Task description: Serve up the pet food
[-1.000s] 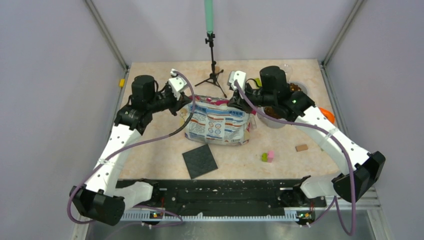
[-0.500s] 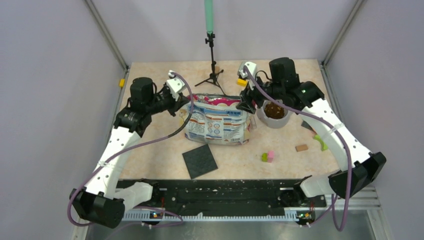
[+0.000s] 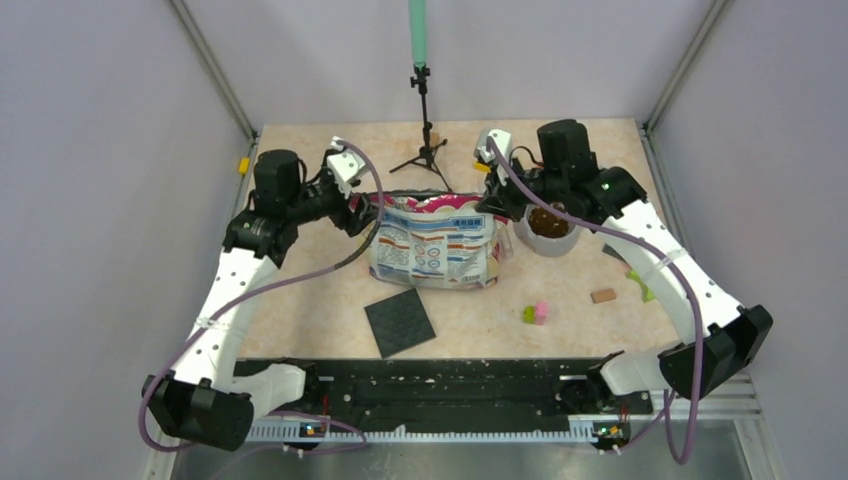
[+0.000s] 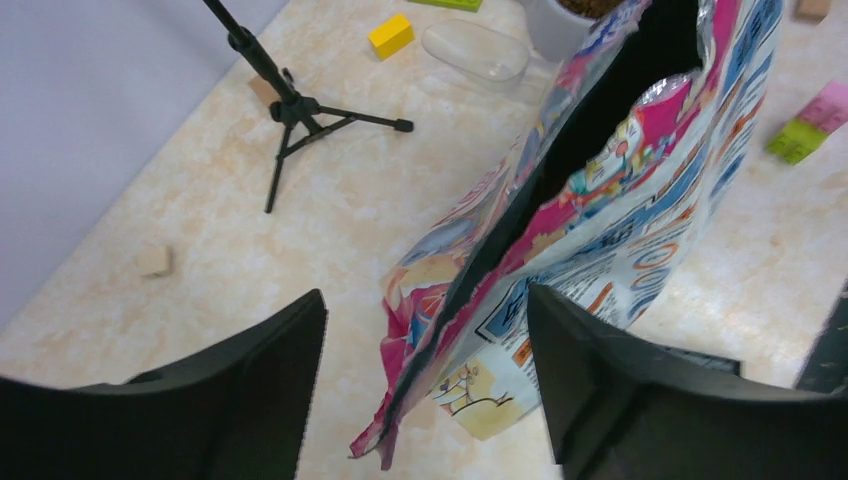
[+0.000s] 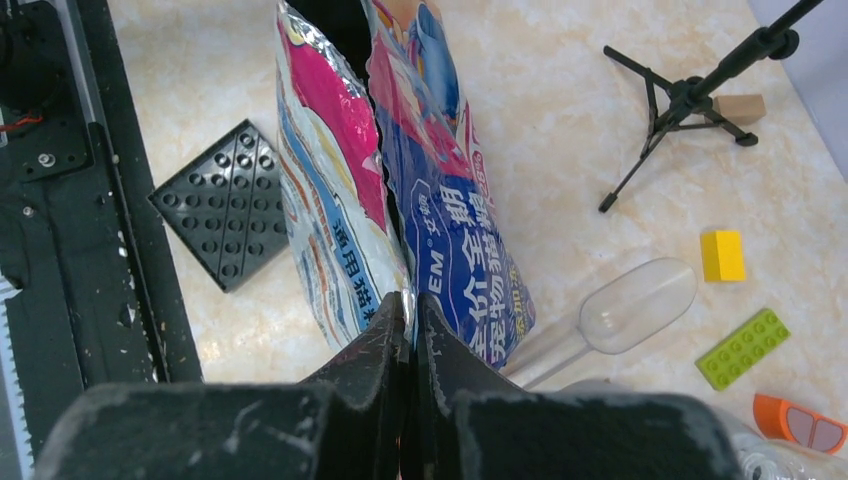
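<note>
Pet food (image 3: 548,220) heaped in white cup (image 3: 545,245), just right of bag (image 3: 432,243) standing mid-bench (image 3: 320,150). Your right claw (image 5: 410,322), at bag a second ago, now pinches bag's top corner. Left claw (image 4: 427,300) spread astride opposite corner. Filling looks done; bag handling likely next.

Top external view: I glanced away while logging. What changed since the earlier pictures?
The right arm shifted slightly rightward, showing more of the bowl of kibble; the right gripper is shut on the pet food bag's edge. The left gripper drifted slightly left, open. Bag, blocks and black plate stayed put.
</note>
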`<move>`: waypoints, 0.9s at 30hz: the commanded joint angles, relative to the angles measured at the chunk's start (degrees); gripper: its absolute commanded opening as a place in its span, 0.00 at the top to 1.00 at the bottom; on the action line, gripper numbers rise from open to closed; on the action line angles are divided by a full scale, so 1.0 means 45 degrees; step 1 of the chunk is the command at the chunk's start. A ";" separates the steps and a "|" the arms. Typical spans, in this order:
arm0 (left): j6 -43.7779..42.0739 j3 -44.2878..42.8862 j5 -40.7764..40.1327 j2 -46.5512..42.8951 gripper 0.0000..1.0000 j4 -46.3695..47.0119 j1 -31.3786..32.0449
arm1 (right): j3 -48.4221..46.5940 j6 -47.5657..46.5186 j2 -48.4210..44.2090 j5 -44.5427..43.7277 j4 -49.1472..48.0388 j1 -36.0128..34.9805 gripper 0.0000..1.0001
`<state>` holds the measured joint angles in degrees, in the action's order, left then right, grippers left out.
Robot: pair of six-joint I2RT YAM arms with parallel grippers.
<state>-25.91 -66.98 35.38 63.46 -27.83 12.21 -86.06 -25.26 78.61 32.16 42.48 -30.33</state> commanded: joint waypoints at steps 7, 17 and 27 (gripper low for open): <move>-0.0380 -0.1442 0.1770 0.0839 0.09 0.1000 0.1801 | 0.0253 -0.0065 -0.0963 0.0137 -0.1198 -0.0019 1.00; 0.0049 -0.1636 0.2971 0.2141 0.29 0.1361 0.2812 | 0.0147 0.0040 -0.0888 0.0079 -0.0946 -0.0009 1.00; 0.0023 -0.2083 0.2259 0.2220 1.00 0.0296 0.2851 | 0.0252 0.1090 -0.0298 -0.0959 -0.2383 -0.0656 0.32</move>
<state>-25.80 -74.48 46.02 74.78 -27.09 24.82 -84.09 -21.45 76.93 29.67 38.09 -30.70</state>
